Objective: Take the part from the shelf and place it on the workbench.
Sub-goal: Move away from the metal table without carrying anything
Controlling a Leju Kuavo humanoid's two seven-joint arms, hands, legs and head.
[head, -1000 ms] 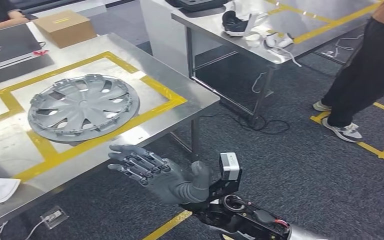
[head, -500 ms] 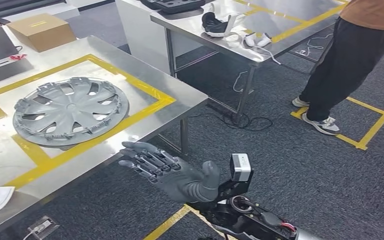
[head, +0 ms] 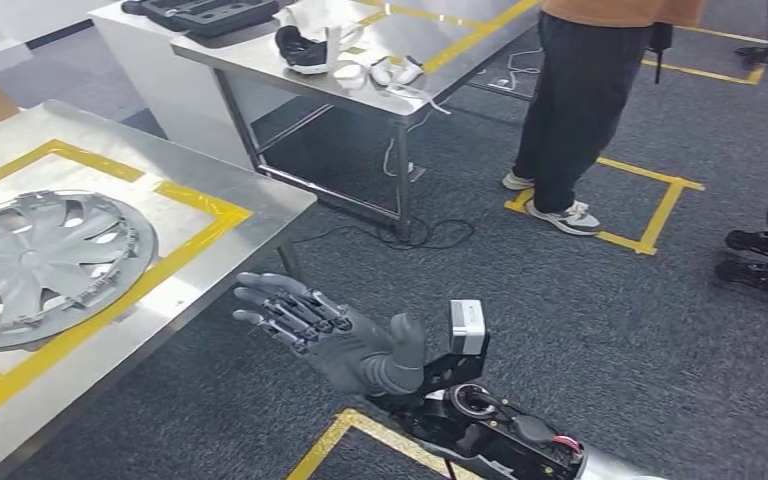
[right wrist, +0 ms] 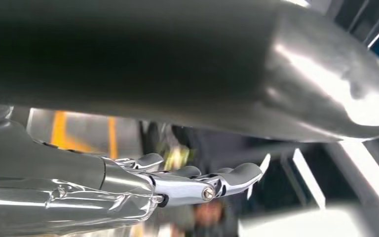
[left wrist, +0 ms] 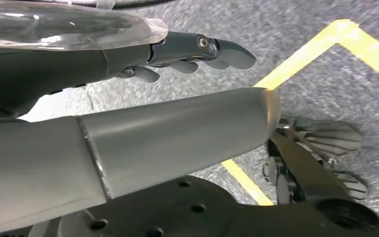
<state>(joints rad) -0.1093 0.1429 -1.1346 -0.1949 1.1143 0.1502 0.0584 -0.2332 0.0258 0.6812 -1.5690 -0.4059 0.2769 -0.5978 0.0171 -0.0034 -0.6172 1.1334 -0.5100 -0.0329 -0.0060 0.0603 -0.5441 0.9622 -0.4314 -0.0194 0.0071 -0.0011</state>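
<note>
Lying on workbench [head: 210, 235]: hubcap [head: 40, 262].

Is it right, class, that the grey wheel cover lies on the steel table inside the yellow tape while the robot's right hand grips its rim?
Not quite. The wheel cover does lie on the steel table inside the yellow tape, but the head view shows the right hand open and empty, apart from it.

Grey hubcap [head: 35, 262], yellow-taped steel workbench [head: 250, 200]

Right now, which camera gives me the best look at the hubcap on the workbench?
The head view: the hubcap lies flat inside the yellow tape outline on the workbench, cut off at the picture's edge. The wrist views give nothing I can identify as it.
</note>
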